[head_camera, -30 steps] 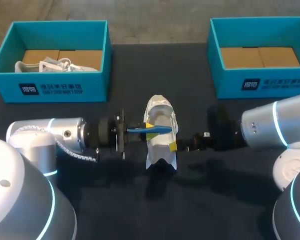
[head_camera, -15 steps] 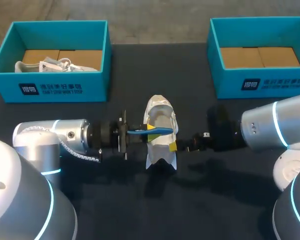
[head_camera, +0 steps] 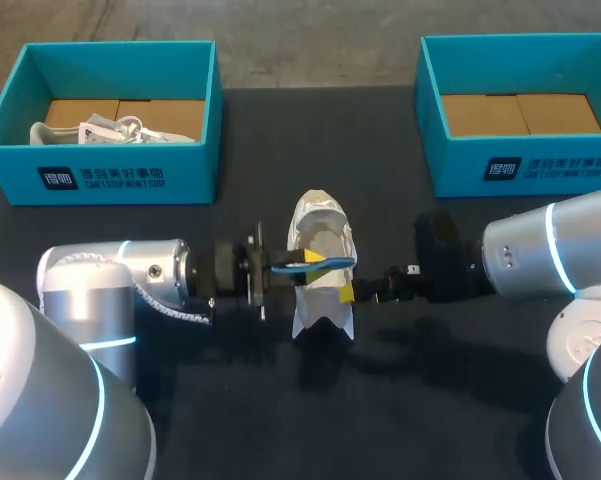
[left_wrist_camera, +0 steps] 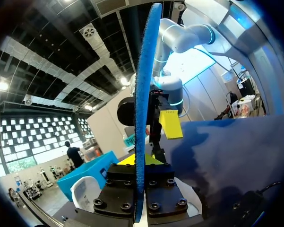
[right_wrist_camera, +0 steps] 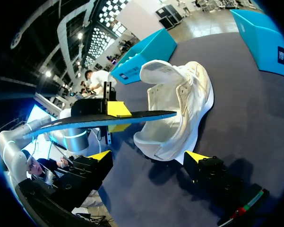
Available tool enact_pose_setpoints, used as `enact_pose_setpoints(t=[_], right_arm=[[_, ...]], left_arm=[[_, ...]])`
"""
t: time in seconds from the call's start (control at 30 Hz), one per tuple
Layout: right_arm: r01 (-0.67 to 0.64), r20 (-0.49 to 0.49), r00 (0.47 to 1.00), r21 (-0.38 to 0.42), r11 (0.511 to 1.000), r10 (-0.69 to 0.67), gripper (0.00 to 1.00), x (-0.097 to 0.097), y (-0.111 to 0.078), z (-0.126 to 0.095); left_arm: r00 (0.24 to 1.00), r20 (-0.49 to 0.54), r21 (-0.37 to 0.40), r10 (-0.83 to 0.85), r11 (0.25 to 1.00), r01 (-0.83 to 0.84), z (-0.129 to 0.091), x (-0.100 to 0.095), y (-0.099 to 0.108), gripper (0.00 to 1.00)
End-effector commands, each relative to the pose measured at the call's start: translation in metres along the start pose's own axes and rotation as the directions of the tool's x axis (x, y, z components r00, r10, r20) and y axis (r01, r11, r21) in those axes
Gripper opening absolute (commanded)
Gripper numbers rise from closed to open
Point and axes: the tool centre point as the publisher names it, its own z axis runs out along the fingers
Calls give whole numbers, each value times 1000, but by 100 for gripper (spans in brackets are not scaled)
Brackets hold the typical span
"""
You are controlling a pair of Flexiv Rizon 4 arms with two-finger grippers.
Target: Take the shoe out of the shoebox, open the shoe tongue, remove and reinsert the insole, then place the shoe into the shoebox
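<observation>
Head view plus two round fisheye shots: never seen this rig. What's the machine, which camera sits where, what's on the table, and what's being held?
It is a robot with two arms, each ending in a gripper with two yellow-tipped fingers. The wide picture looks down from above and behind the robot. Each round picture comes from a camera on one arm's wrist, looking out along its fingers.

On the black table a white shoe sits between the arms. At the back are two teal boxes: the left box holds a second shoe, and the right box shows a brown bottom.

The left gripper is shut on a blue insole, whose far end reaches over the shoe. The right gripper is open, with the shoe just ahead of its fingers.
</observation>
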Motion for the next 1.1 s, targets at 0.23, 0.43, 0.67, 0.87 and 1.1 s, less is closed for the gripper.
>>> enact_pose_setpoints(t=[0.23,0.43,0.67,0.87,1.1], right_arm=[[-2,9,1000,0,1000,2,100,3,0,2],[-2,9,1000,0,1000,2,100,3,0,2],[-2,9,1000,0,1000,2,100,3,0,2],[-2,9,1000,0,1000,2,100,3,0,2],[-2,9,1000,0,1000,2,100,3,0,2]], left_arm=[[1000,13,-28,4,1000,-3,-1,3,14,0],[1000,7,-47,19,999,-19,-2,2,21,0],[1000,1,-58,20,998,-20,1,2,30,0],[1000,5,-79,11,997,-10,0,2,37,0],[1000,8,-113,7,994,-7,-3,-1,44,0]])
